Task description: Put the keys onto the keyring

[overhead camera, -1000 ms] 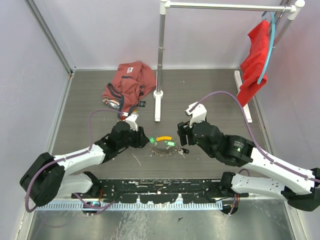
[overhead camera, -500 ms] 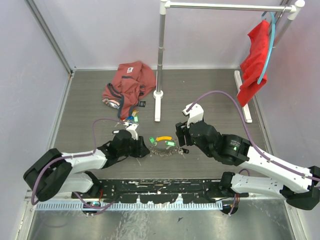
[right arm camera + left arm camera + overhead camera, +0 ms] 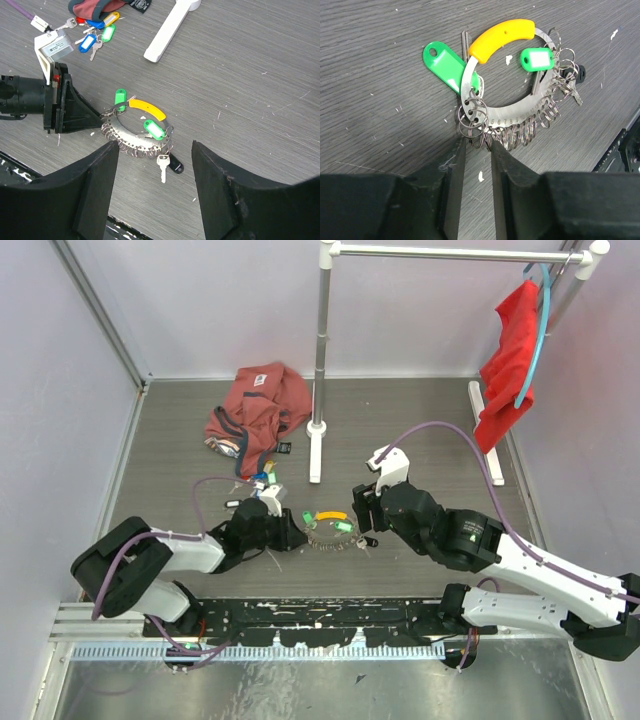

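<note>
The grey wood-grain table [image 3: 180, 440] fills the floor of the white-walled cell. A white-footed metal clothes rack [image 3: 321, 340] stands at the far middle, and a bright red garment [image 3: 505, 360] hangs from the right end of its bar. A crumpled brick-red shirt [image 3: 255, 405] lies on the table at the far left, beside the rack's foot.

The left arm reaches low across the table from the near left. Its black left pincer [image 3: 476, 150] has its fingers a narrow gap apart, with bare table showing between them. The tips are right at the small split rings on the left end of the keyring, but it cannot be told whether they nip one. The right pincer [image 3: 153, 145] hangs above the keyring from the right with its fingers spread wide, holding nothing.

The thin flat metal keyring [image 3: 520, 112] lies flat near the middle of the table, between the two pincers. Small silvery rings are strung densely along its near side, and a curved yellow-orange tag [image 3: 500, 36] is on its far side. A green-tagged key [image 3: 445, 64] sits at its left end. A green tag with a white label [image 3: 537, 59] lies toward its right, and a black-tagged key [image 3: 175, 166] lies at its near right.

A loose bunch of keys with blue, green and yellow plastic tags [image 3: 95, 35] lies at the near edge of the crumpled shirt, apart from the keyring.
</note>
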